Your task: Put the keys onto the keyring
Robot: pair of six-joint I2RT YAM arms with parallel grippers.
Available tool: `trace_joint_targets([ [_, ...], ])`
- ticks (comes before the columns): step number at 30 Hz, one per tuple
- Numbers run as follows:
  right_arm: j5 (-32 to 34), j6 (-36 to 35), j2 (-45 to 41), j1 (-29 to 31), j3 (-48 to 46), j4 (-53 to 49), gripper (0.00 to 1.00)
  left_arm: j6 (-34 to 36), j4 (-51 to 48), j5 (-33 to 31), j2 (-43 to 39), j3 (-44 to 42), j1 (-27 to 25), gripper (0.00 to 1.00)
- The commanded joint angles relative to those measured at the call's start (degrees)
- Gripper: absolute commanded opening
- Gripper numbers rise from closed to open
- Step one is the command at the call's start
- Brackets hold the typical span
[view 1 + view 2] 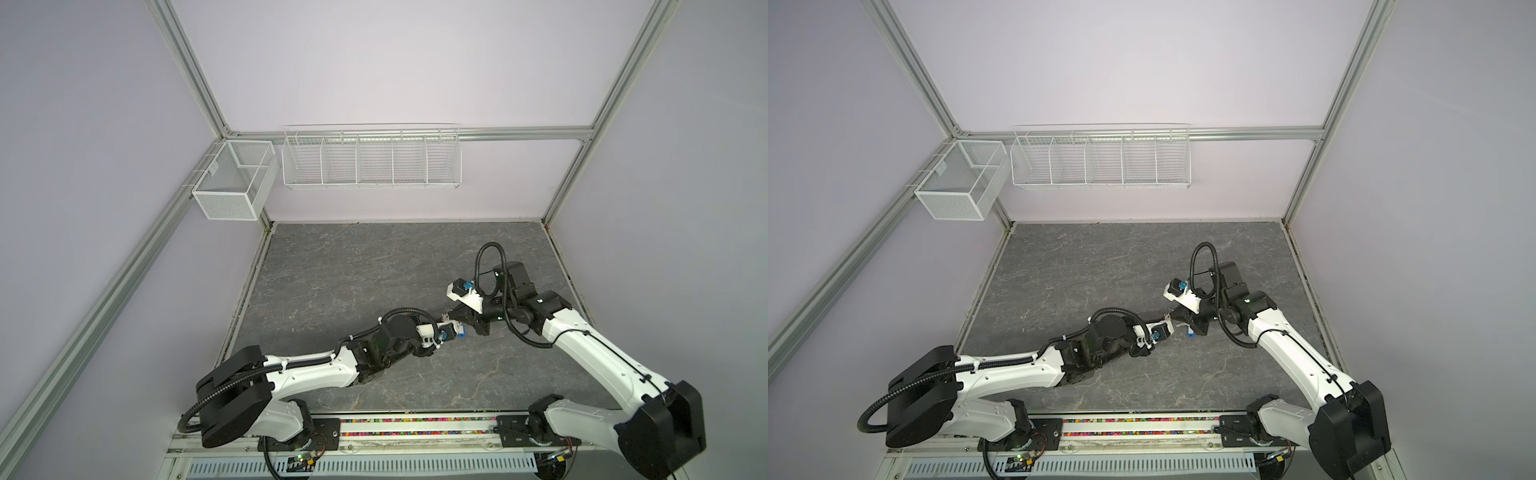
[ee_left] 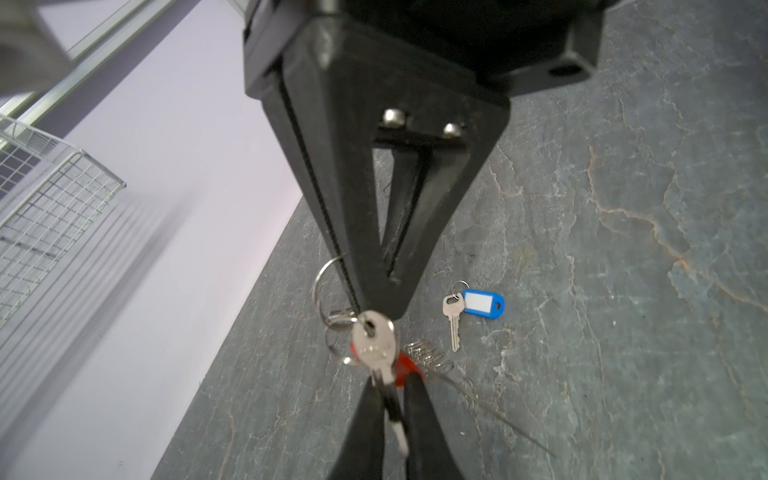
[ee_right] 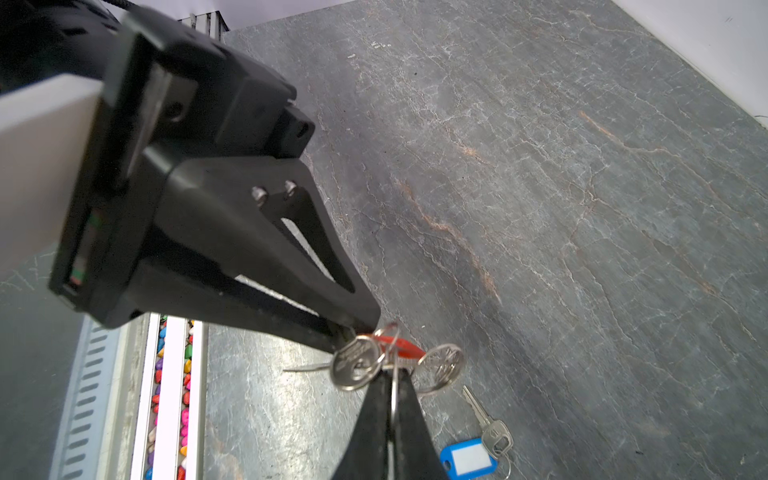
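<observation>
Closest in, the left gripper is clamped on the blade of the red-tagged key, held clear above the grey table. Opposite, the right gripper is closed on the silver keyring, just beside the key's head; whether they are linked cannot be told. The blue-tagged key lies flat on the table nearby, ungripped.

Tabletop: grey stone-look sheet, matt, veined. Red-tagged key and blue-tagged key: silvery metal, polished. Red tag, blue tag: smooth glossy plastic, the blue with a white paper-like insert. Split ring: thin bright metal. Right gripper: black plastic, matt. Wire basket: white-coated metal wire.
</observation>
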Motion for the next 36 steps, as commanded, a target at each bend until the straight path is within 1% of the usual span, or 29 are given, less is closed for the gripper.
trace_joint_targets([
  [1,-2.72,0.19,-0.67,-0.56,0.75,0.85,0.07,-0.86,2.27,-2.57,-0.91,-0.31,-0.20,0.03],
  [2,-2.86,0.20,-0.73,-0.59,0.68,0.94,0.07,-1.56,3.27,-2.89,-1.30,-1.20,-0.19,0.01],
  [4,-3.36,0.26,-0.92,-0.75,0.62,1.29,0.07,-1.85,3.90,-2.44,-1.94,-2.26,0.01,0.00],
  [6,-3.76,0.40,-1.37,-0.87,0.32,2.01,0.07,-2.68,1.76,0.54,-2.53,-2.29,0.65,0.00],
  [14,-4.83,1.25,-5.11,-1.33,-1.84,6.09,0.07,-7.33,1.32,9.65,-4.43,-4.47,4.82,0.00],
  [21,-5.80,2.47,-5.67,-1.40,-1.84,7.57,0.07,-5.08,-1.50,14.29,-2.80,-3.11,5.24,0.00],
  [25,-5.98,3.09,-5.93,-1.47,-2.41,8.63,0.07,-5.06,-1.42,15.25,-1.31,-2.33,5.24,0.01],
  [27,-5.98,3.01,-5.69,-1.49,-3.34,8.57,0.07,-6.85,-0.68,14.14,-1.64,-2.67,5.33,0.27],
  [28,-5.98,2.80,-5.59,-1.45,-3.31,8.41,0.07,-7.85,0.41,13.46,-2.17,-3.15,5.49,0.33],
  [29,-5.86,2.60,-5.49,-1.46,-3.39,8.28,0.07,-8.73,1.22,13.28,-3.11,-3.70,5.95,0.37],
  [32,-5.63,1.55,-5.50,-1.46,-3.81,8.48,0.07,-12.34,3.45,14.31,-6.21,-5.16,8.20,0.39],
  [36,-6.56,0.08,-6.17,-1.38,-4.96,10.16,0.07,-17.25,2.46,21.58,-9.71,-3.77,12.41,0.37],
])
